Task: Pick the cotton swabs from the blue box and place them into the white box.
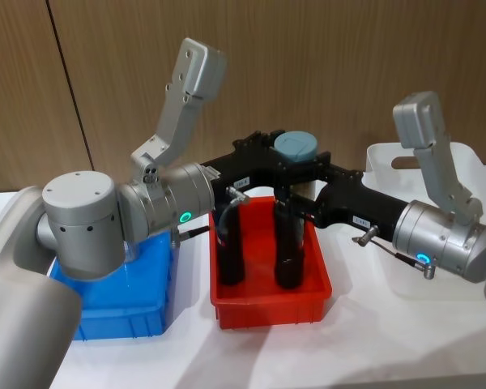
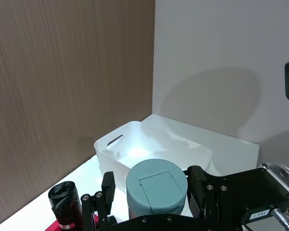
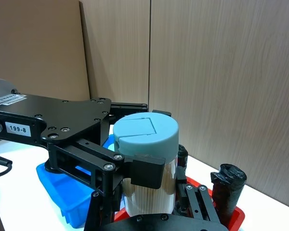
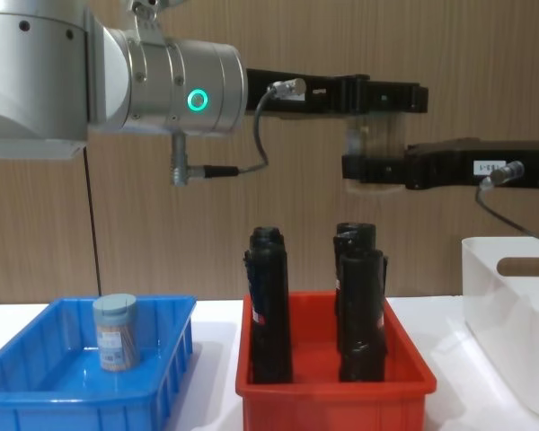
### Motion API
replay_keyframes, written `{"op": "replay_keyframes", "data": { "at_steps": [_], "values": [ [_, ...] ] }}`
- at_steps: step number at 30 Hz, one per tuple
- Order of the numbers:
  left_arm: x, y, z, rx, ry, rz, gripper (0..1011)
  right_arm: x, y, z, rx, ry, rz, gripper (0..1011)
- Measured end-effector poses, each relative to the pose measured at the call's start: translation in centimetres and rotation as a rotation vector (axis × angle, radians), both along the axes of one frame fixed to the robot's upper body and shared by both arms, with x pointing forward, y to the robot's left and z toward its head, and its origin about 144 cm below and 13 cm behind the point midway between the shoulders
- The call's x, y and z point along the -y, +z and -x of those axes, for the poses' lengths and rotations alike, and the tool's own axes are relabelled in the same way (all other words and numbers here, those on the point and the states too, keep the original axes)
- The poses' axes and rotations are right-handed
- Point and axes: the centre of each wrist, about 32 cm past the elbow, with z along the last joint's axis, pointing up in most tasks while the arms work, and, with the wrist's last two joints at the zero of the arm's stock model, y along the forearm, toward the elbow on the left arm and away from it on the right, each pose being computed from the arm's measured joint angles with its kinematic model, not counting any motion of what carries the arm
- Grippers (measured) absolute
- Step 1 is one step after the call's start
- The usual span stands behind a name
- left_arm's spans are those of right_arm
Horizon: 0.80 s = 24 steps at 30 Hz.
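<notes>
Up above the red bin [image 4: 332, 395], the cotton swab jar [image 3: 145, 139] hung between both arms! The left end effector [image 4: 377, 94] was open around it just under the lid. The right end effector [image 4: 377, 168] sat at its lower body, closed on it. The jar looked light, rigid and smooth, probably slippery, so best squeezed squarely on the straight wall, not the lid. A second jar [image 4: 115, 332] stood upright in the blue box [image 4: 175, 359]; the white box [image 4: 512, 305] stood on the red bin's far side.
</notes>
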Motion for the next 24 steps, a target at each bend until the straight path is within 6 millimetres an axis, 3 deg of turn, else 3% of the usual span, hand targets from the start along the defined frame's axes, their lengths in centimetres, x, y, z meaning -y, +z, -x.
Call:
{"op": "replay_keyframes", "data": {
  "at_steps": [14, 24],
  "values": [
    [0.0, 0.0, 0.0, 0.0, 0.0, 0.0, 1000, 0.3, -0.5, 0.1, -0.014, -0.016, -0.002, 648],
    [0.0, 0.0, 0.0, 0.0, 0.0, 0.0, 1000, 1.6, -2.0, -0.1, -0.055, -0.073, 0.005, 648]
  ]
}}
